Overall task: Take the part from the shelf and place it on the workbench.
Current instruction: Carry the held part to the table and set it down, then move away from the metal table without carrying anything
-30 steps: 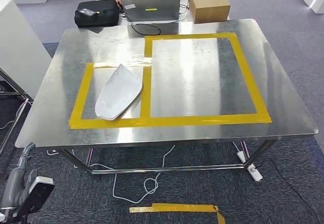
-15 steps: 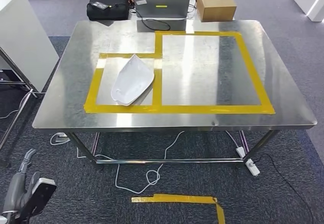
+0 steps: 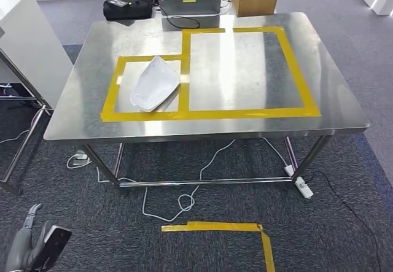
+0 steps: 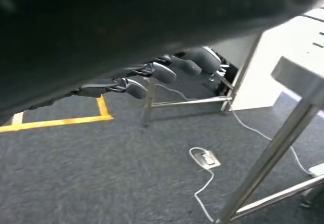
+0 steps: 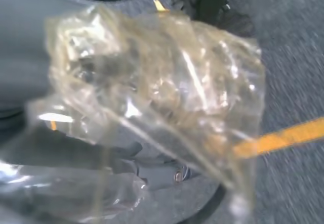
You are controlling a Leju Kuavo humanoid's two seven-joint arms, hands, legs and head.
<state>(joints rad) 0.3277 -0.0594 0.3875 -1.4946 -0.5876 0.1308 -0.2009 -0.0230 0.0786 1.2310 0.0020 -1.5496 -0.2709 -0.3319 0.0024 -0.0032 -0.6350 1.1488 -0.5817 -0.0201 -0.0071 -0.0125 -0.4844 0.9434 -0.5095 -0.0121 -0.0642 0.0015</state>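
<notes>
White part (image 3: 154,83) is seen lying in the small taped square on the table (image 3: 324,109), now farther off, left hand (image 3: 21,247) hung low with fingers (image 4: 129,86) slack and empty, right hand's state untellable.

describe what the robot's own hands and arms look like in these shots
The left hand is matte grey, with slim, darker metallic fingers in segments with rounded tips; a dark flat boxy module sits beside it at the wrist. The right hand shows as dark grey fingers, mostly veiled by crinkled, clear plastic film.
</notes>
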